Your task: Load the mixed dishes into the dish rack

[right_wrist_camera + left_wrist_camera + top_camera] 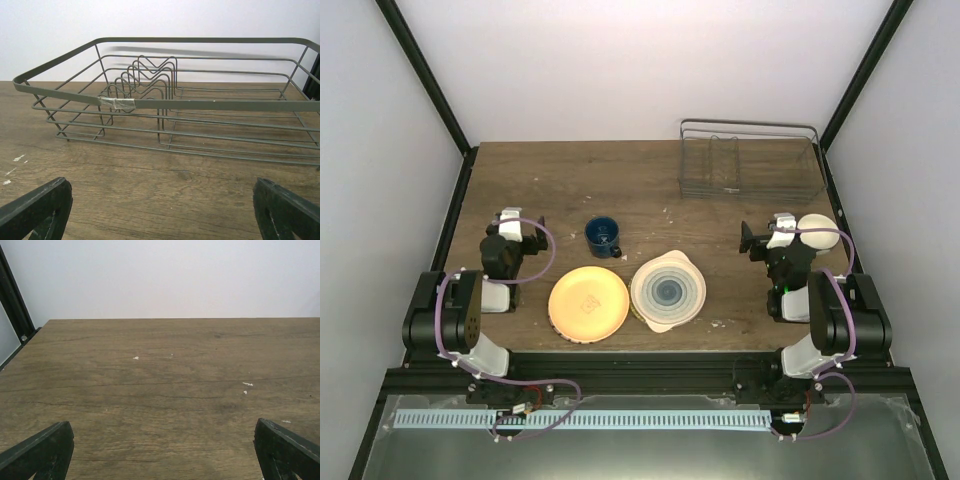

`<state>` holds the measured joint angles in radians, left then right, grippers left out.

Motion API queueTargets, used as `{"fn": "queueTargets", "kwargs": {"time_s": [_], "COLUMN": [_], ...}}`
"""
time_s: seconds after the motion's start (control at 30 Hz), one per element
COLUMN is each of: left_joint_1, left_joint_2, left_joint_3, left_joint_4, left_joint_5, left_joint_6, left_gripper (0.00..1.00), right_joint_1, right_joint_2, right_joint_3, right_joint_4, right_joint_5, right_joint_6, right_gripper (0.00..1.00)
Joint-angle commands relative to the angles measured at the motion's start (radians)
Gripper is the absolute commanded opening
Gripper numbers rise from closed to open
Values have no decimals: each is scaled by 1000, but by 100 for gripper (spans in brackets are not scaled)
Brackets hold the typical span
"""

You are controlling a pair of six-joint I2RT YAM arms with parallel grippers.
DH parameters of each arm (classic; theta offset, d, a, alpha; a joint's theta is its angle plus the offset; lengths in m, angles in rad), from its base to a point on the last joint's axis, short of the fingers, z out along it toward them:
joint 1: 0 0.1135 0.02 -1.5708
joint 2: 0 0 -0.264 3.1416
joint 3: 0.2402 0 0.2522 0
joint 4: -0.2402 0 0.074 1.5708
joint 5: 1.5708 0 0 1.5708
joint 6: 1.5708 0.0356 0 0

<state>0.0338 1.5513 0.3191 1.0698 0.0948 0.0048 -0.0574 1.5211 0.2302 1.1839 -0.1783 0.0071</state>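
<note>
So, nothing's loaded yet: the dish rack [750, 165] sits upper right in the top view, long side running left-right, straight ahead of the right claw [162, 210]; that one and the left claw [162, 450] both gape wide, holding nothing. The orange plate [588, 304], ringed plate [668, 290] and mug [603, 237] lie lower centre between the arms, the bowl [818, 230] just beside the right claw, so right's closer for that.
</note>
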Motion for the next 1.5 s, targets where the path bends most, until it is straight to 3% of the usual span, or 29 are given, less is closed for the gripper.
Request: {"fn": "queueTargets", "kwargs": {"time_s": [0.0,0.67,0.73,0.87,1.0,1.17,1.33,1.47], "left_joint_1": [-3,-2,-3,-3,-3,-5,-5,-24], "left_joint_2": [5,5,4,-25,-115,-200,-145,-126], "left_joint_3": [-4,-4,-5,28,151,294,642,774], "left_joint_4": [44,42,44,-28,-310,-546,-1039,-1141], "left_joint_5": [19,23,23,-33,-81,-14,8,-22], "left_joint_6": [8,7,6,-11,-25,29,67,55], "left_gripper": [100,100,100,98,100,100,100,100], "right_joint_1": [5,5,22,53,63,99,108,133], "right_joint_2": [-1,-6,-30,-128,-143,-159,-10,180], "right_joint_3": [17,16,36,204,462,635,1046,1377], "right_joint_4": [36,41,-16,-417,-860,-1055,-1428,-1686], "right_joint_5": [13,-31,-36,33,131,255,282,279], "right_joint_6": [-18,-42,-65,-93,-93,-74,16,89], "right_gripper": [100,100,100,100,100,100,100,100]}}
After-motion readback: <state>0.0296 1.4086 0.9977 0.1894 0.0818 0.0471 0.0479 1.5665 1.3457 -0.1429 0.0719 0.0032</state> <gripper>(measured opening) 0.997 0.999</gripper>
